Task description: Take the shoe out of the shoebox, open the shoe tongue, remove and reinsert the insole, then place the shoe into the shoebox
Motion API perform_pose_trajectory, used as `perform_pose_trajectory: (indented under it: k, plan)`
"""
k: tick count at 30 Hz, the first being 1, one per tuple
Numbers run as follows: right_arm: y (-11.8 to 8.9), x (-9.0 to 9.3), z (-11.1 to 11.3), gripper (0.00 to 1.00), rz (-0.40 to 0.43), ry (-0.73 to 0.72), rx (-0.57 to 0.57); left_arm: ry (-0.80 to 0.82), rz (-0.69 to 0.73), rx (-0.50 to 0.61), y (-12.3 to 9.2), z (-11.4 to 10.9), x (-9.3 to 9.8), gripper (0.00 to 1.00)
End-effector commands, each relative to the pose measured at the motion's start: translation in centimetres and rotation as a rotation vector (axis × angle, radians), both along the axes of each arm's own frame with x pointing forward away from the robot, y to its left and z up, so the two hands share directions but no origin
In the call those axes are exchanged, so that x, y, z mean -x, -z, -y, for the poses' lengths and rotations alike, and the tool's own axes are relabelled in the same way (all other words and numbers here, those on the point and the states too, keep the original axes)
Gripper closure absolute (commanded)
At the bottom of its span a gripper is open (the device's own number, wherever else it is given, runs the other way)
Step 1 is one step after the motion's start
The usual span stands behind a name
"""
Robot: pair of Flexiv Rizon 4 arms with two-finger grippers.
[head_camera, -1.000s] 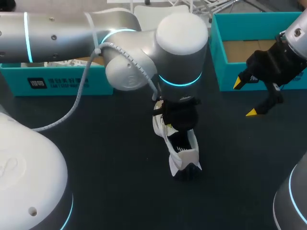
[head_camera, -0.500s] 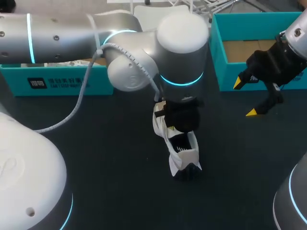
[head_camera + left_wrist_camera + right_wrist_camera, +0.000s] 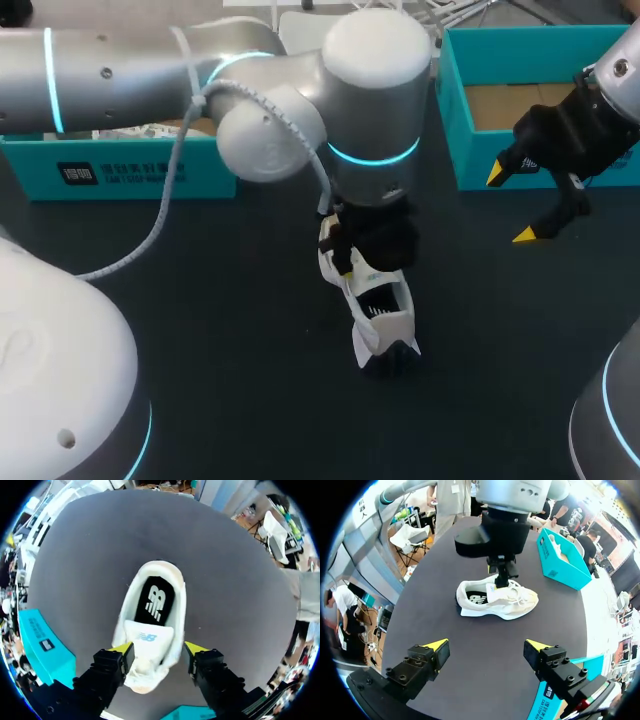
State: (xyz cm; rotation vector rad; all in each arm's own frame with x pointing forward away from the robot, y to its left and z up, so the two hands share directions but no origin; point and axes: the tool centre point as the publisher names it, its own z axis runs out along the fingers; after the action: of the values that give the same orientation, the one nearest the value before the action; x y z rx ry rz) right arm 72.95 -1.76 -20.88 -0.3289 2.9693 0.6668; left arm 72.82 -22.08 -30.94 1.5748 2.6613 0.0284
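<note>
A white shoe (image 3: 381, 318) with a black insole lies on the dark table (image 3: 230, 330), toe away from the robot. My left gripper (image 3: 368, 252) hangs straight over its laced front part. In the left wrist view the left gripper (image 3: 159, 649) stands open, one yellow fingertip (image 3: 122, 647) on each side of the shoe (image 3: 155, 625) and its raised tongue. The black insole (image 3: 154, 605) lies inside the shoe. My right gripper (image 3: 510, 203) hovers open and empty near the teal shoebox (image 3: 456, 130). It faces the shoe (image 3: 497, 599) from a distance in the right wrist view (image 3: 487, 650).
The open teal shoebox stands at the back right, its brown floor bare. A second teal box part (image 3: 120, 172) stands at the back left, behind my left arm. My left arm's upper links hide the table's back middle.
The left gripper's fingers have spread wider around the shoe and the left wrist has shifted slightly. The shoe and the right arm have not moved.
</note>
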Motion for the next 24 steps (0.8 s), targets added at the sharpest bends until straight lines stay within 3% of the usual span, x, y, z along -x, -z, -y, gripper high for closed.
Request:
perform_pose_trajectory:
  k: [1, 16, 19, 20, 22, 24]
  plan:
    - [0.1, 0.0, -0.1, 0.00, 0.000, 0.001, 0.003, -0.159, 0.020, -0.023, -2.6, -1.8, 1.4, 0.00]
    - [0.1, 0.0, -0.1, 0.00, 0.000, 0.001, 0.003, -0.159, 0.020, -0.023, -2.6, -1.8, 1.4, 0.00]
    - [0.1, 0.0, -0.1, 0.00, 0.000, 0.001, 0.003, -0.471, -0.037, 0.014, -2.5, -1.3, 2.7, 0.00]
    - [0.1, 0.0, -0.1, 0.00, 0.000, 0.001, 0.003, -0.654, -0.012, 0.025, -2.6, -1.2, 3.2, 0.00]
    - [0.1, 0.0, -0.1, 0.00, 0.000, 0.001, 0.003, -0.957, -0.092, 0.073, -2.9, -1.1, 4.2, 0.00]
    - [0.1, 0.0, -0.1, 0.00, 0.000, 0.001, 0.003, -1.357, -0.024, 0.057, -3.1, -1.2, 4.7, 0.00]
